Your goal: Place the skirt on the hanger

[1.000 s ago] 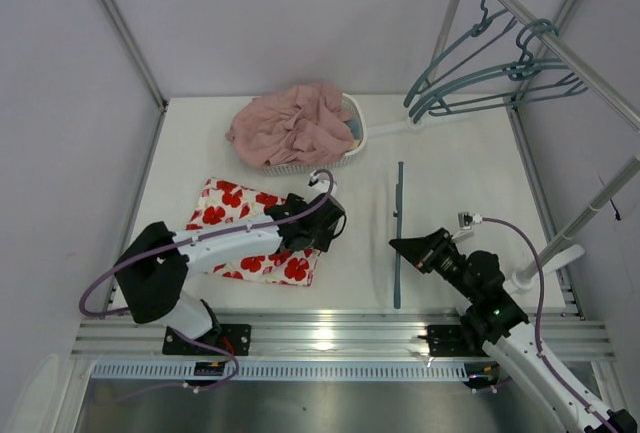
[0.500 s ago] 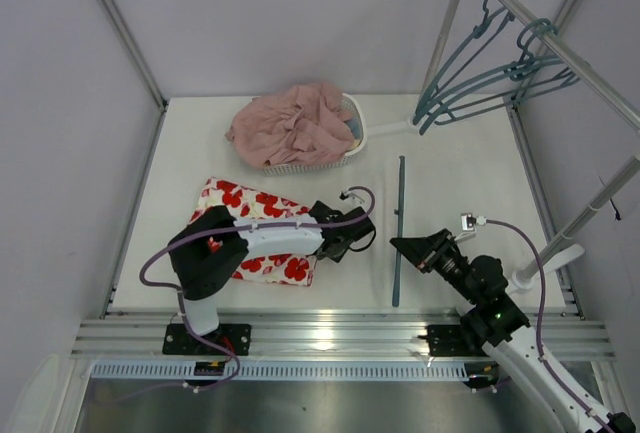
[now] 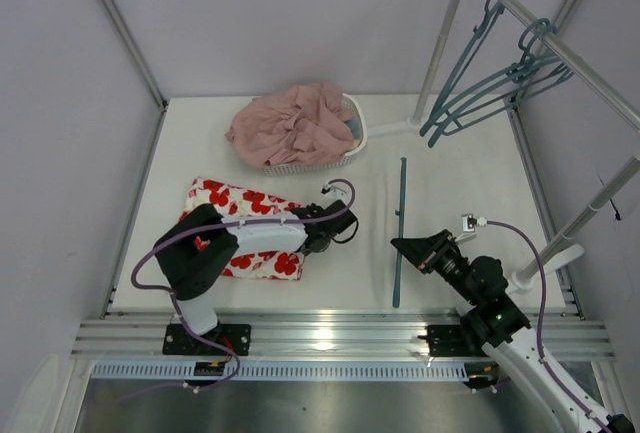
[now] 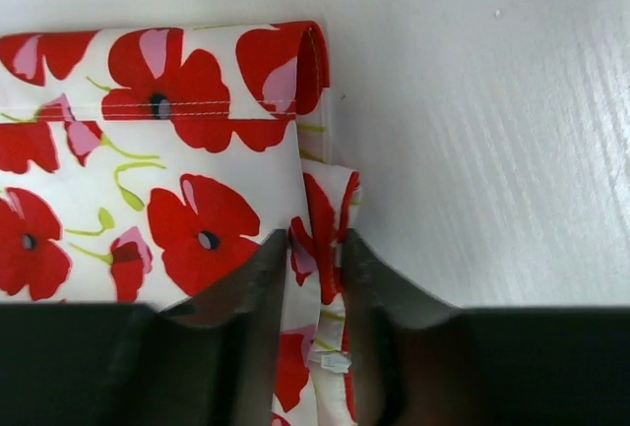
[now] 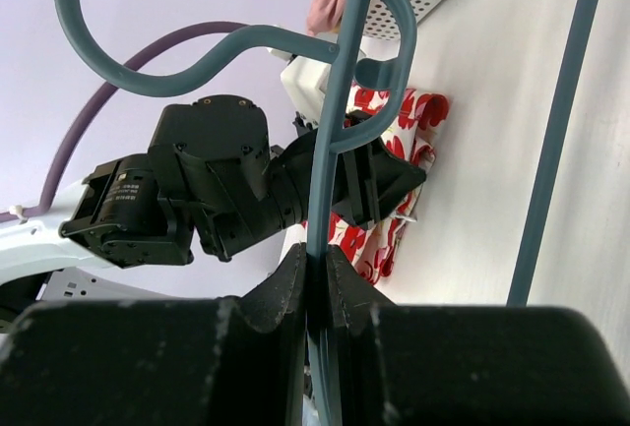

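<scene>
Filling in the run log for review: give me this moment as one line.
left gripper: closed on skirt edge, on table | right gripper: shut on hanger | skirt not yet on hanger

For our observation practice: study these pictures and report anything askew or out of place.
The skirt lies rumpled: one edge is folded over and bunched between the left tool's jaws. The pink garment spills over the rim of its basket.
</scene>
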Robot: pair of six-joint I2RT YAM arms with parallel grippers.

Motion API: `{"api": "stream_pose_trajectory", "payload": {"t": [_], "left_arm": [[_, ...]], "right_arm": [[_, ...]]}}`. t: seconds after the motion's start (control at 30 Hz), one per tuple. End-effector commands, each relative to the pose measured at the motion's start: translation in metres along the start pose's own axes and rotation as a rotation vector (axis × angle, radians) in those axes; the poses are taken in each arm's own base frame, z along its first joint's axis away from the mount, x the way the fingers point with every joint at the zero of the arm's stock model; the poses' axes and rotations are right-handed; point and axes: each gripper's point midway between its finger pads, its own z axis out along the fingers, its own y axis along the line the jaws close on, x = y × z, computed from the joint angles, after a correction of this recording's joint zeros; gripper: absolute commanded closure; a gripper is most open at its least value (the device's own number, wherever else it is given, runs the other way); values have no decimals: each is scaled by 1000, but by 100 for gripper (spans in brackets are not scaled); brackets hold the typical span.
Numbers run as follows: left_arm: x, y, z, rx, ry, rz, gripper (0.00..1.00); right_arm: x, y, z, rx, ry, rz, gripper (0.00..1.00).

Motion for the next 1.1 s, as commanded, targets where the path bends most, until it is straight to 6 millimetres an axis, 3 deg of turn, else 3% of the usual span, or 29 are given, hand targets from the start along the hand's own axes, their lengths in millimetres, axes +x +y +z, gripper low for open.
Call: {"api": "stream_pose_trajectory", "payload": {"t": [0.0, 0.07, 0.1, 0.17, 0.3, 0.5, 0.53, 0.63, 0.77, 0.93, 1.07], "left_arm": [[46, -3, 11, 69, 141, 53, 72], [46, -1, 13, 121, 144, -8, 100], [53, 1, 14, 142, 156, -23, 100], [47, 6, 15, 195, 125, -85, 100], [40, -4, 3, 349, 94, -150, 100], [-5, -18, -38, 534, -69, -220, 100], [-8, -21, -43, 559, -78, -225, 100], [-27, -31, -62, 657, -128, -269, 100], [-44, -37, -70, 697, -170, -348, 100], [-59, -52, -73, 772, -179, -441, 100], [-85, -65, -87, 876, -228, -496, 100]], "right_arm": [[-3, 2, 1, -20, -21, 0, 100], [-3, 1, 1, -14, -24, 0, 100], [-3, 1, 1, -15, -22, 1, 100], [1, 2, 1, -36, -7, 1, 100], [8, 2, 4, -49, 23, -3, 100], [12, 12, 10, -95, 37, -40, 100], [20, -1, 11, -62, 55, -34, 100], [25, 2, 13, -94, 51, -15, 100], [36, -13, 17, -47, 51, -33, 100], [45, -17, 16, -50, 57, -25, 100], [48, -23, 16, -36, 67, -33, 100]]}}
